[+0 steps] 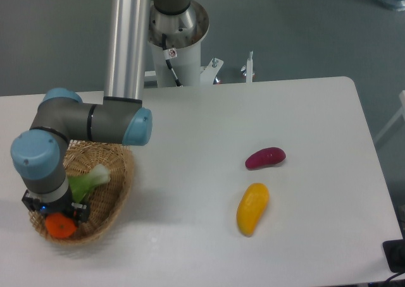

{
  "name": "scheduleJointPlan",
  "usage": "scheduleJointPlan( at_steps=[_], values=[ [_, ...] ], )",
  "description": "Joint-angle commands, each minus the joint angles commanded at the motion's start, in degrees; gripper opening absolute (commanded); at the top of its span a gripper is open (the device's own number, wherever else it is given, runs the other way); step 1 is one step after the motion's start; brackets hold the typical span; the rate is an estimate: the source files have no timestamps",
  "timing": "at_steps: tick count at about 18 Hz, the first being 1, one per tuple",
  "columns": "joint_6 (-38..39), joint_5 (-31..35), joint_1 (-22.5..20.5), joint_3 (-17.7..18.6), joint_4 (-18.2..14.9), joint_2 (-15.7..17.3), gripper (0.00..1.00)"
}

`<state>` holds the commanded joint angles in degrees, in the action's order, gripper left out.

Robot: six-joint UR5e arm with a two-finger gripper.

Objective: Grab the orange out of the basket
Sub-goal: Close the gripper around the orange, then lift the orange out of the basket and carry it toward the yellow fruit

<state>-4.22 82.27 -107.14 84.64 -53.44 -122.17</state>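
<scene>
The orange (60, 226) is in the near-left part of the wicker basket (120, 186) at the table's left side. My gripper (59, 221) points straight down over it, and the blue-capped wrist hides most of the fingers. Dark finger parts show on both sides of the orange and appear shut on it. From this view I cannot tell whether the orange still rests on the basket floor.
A green leafy vegetable (87, 180) lies in the basket beside the orange. A purple eggplant-like fruit (265, 157) and a yellow-orange mango (252, 208) lie on the white table to the right. The arm's base column (130, 40) stands at the back.
</scene>
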Motion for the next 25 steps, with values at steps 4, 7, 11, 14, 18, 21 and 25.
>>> scheduleJointPlan(
  at_steps=[4, 7, 11, 14, 18, 21, 25],
  values=[
    [-0.8, 0.0, -2.5, 2.3, 0.0, 3.0, 0.55],
    [-2.0, 0.0, -6.1, 3.7, 0.2, 3.4, 0.55],
    [-10.7, -0.3, -12.6, 5.5, 0.1, 7.1, 0.56],
    [-13.0, 0.4, -15.3, 5.3, 0.4, 8.0, 0.57],
    [-18.2, 2.6, -19.3, 5.9, 0.6, 8.3, 0.6],
    [-22.1, 2.7, -22.7, 6.0, 0.4, 8.4, 0.58],
    [-29.2, 7.3, -25.1, 6.8, 0.4, 8.9, 0.59]
  ],
)
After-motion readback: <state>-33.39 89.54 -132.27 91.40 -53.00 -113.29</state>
